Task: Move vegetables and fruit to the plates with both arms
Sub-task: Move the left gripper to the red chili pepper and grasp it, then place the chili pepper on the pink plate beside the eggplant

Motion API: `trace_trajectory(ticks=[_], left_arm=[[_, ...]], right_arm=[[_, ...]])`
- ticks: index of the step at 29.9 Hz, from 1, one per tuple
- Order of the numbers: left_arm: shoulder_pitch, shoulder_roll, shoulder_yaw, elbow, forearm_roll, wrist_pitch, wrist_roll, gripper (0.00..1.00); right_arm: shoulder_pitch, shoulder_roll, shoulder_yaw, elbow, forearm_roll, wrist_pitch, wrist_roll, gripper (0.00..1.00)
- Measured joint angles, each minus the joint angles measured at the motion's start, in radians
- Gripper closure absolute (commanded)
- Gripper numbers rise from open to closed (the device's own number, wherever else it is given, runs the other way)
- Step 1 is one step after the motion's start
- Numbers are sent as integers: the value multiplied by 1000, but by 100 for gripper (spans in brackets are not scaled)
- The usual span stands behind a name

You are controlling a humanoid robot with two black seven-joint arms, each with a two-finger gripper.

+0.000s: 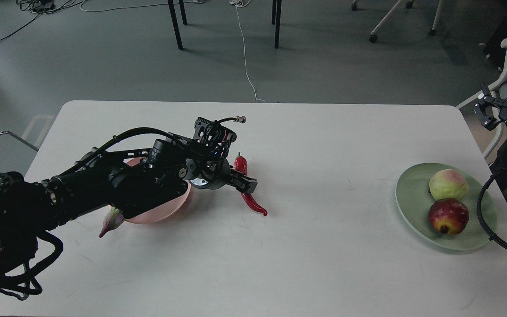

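My left gripper (245, 182) is low over the table, right at the middle of the red chili pepper (253, 203), which lies on the table just right of the pink plate (167, 209). One finger crosses the chili; the other is hidden. The purple eggplant (111, 221) lies on the pink plate, mostly hidden under my left arm, with its stem end sticking out over the front-left rim. The green plate (412, 202) at the right holds the pale green fruit (448, 185) and the dark red fruit (448, 216). My right gripper (486, 111) is open and empty, raised beyond the table's right edge.
The white table (315, 246) ends close to the green plate on the right. A black cable (484, 224) of my right arm loops over that plate's right rim. Chair and table legs stand on the floor behind.
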Motion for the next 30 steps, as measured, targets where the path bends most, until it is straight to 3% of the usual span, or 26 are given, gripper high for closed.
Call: trace_trajectory(ticks=[18,26,30], left_arm=[[5,-28,2,20,4,2,0,81],[-10,3,-3,2,-1,-7,-4,85],[-56,107,-17,-85,-21,-13,-5,85]], right_arm=[[0,1,3,0,1,0,4,2],[2,1,3,0,1,0,4,2],[4,3,3,0,1,0,3,2]])
